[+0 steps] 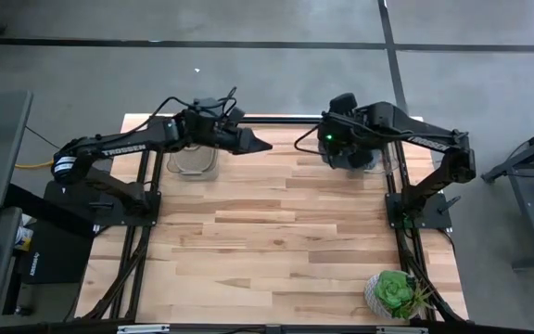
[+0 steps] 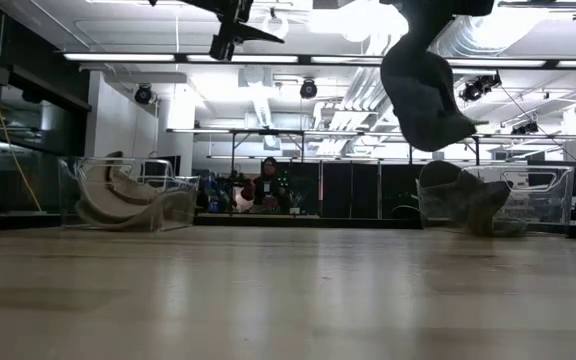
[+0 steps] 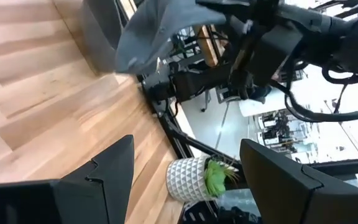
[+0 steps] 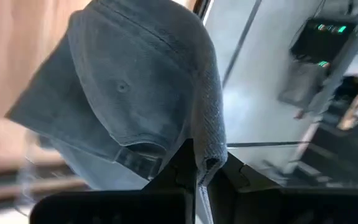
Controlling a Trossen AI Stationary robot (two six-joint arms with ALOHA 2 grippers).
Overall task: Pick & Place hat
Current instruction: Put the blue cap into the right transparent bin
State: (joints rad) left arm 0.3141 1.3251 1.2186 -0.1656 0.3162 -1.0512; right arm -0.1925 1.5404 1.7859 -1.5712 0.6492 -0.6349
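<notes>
A grey-blue cap (image 4: 135, 81) hangs from my right gripper (image 4: 197, 167), which is shut on it. In the low view the cap (image 2: 423, 90) hangs high above the table, near the clear right bin (image 2: 498, 200). In the high view the right gripper (image 1: 346, 150) sits at the table's far right, by that bin (image 1: 378, 163). My left gripper (image 3: 185, 143) is open and holds nothing. It hovers high near the far edge (image 1: 261, 145), beside the clear left bin (image 1: 193, 162). The left wrist view shows the cap (image 3: 151, 31) farther off. My right gripper pinches the cap's lower rim (image 4: 211, 155) between its two fingers, beside the back strap opening (image 4: 135, 154). The fingers come from above. The cap hangs below them, lifted clear of the table and the bin, with its crown drooping down (image 2: 438, 125).
Both clear bins stand at the far edge and hold other hats; the left one (image 2: 128, 195) shows light-coloured hats. A potted plant in a white pot (image 1: 395, 292) stands at the near right corner. Bare wooden table (image 1: 276, 241) spreads between the arms.
</notes>
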